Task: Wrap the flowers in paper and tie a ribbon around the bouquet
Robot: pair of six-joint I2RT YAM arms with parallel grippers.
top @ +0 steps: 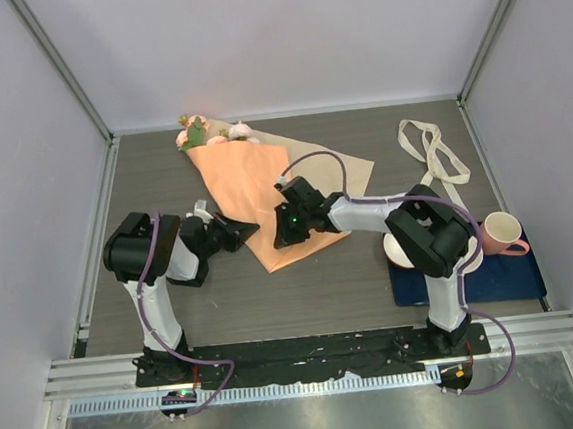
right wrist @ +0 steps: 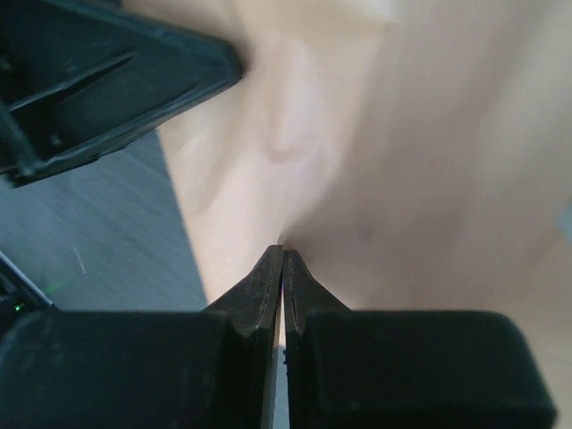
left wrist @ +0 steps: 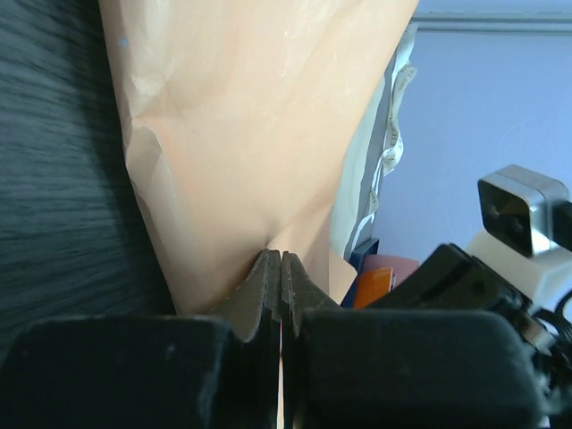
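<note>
The paper [top: 245,193] lies folded into an orange cone over the flowers [top: 204,133], whose pink blooms and green leaves stick out at its far wide end; a tan flap spreads to the right. My left gripper [top: 252,230] is shut on the paper's lower left edge, and the sheet [left wrist: 241,134] puckers at its tips [left wrist: 281,253]. From the right, my right gripper [top: 284,237] is shut on the paper near the narrow end, with the sheet [right wrist: 402,161] creased at its tips [right wrist: 283,250]. The cream ribbon [top: 437,151] lies loose at the back right, apart from the cone.
At the right a dark blue mat [top: 493,277] holds a pink mug [top: 504,234] and a white bowl [top: 398,250]. Both grippers sit close together near the cone's narrow tip. Pale walls enclose the table on three sides.
</note>
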